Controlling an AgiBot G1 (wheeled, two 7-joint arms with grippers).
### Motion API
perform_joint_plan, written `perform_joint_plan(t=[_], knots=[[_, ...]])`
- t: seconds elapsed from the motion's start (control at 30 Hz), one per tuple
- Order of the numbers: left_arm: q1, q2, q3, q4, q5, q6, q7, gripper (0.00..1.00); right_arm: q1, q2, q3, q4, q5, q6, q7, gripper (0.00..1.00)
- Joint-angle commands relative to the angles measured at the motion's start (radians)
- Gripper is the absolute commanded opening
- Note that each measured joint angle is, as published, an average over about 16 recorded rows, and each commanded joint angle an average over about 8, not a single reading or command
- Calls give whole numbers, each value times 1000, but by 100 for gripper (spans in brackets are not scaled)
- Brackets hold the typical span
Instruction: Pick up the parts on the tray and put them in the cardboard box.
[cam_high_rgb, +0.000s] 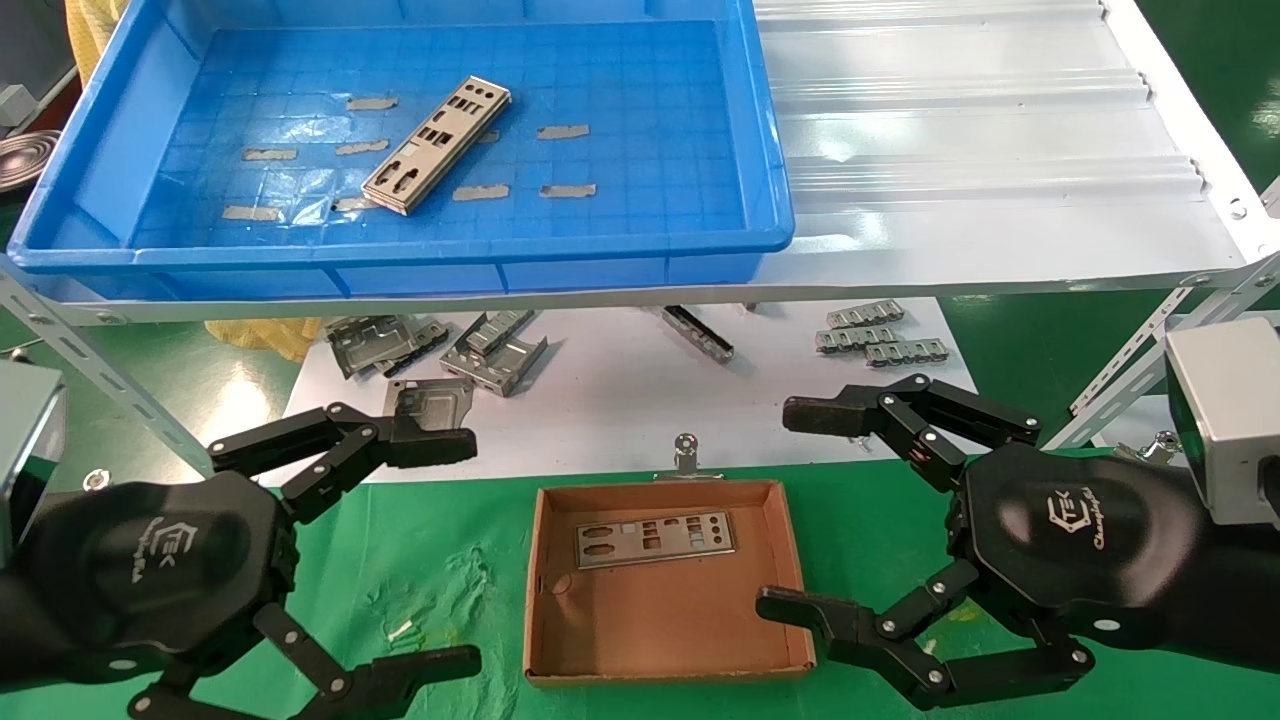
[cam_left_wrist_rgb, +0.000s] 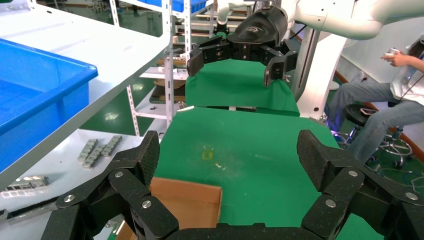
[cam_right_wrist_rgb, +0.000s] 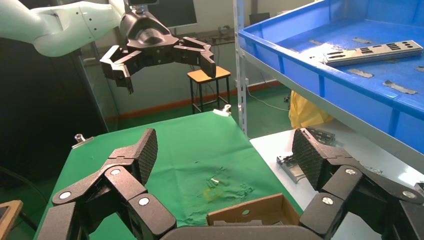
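A stack of silver punched plates (cam_high_rgb: 436, 145) lies slantwise in the middle of the blue tray (cam_high_rgb: 770, 150) on the white shelf; it also shows in the right wrist view (cam_right_wrist_rgb: 372, 51). One more plate (cam_high_rgb: 654, 539) lies flat in the brown cardboard box (cam_high_rgb: 665, 635) on the green cloth. The box corner shows in both wrist views (cam_left_wrist_rgb: 187, 202) (cam_right_wrist_rgb: 250, 212). My left gripper (cam_high_rgb: 445, 545) is open and empty, left of the box. My right gripper (cam_high_rgb: 800, 510) is open and empty, right of the box.
Grey tape scraps (cam_high_rgb: 563, 131) dot the tray floor. Folded grey metal brackets (cam_high_rgb: 495, 352) and small grey parts (cam_high_rgb: 880, 340) lie on a white sheet under the shelf. A metal clip (cam_high_rgb: 686, 455) stands behind the box. A seated person (cam_left_wrist_rgb: 395, 100) shows far off.
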Motion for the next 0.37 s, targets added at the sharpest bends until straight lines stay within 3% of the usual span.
perform_joint_plan(t=[0.03,0.37], knots=[[0,0,0,0,0,0,0,100,0,0,0,0,0,0,0,100],[0,0,0,0,0,0,0,100,0,0,0,0,0,0,0,100]])
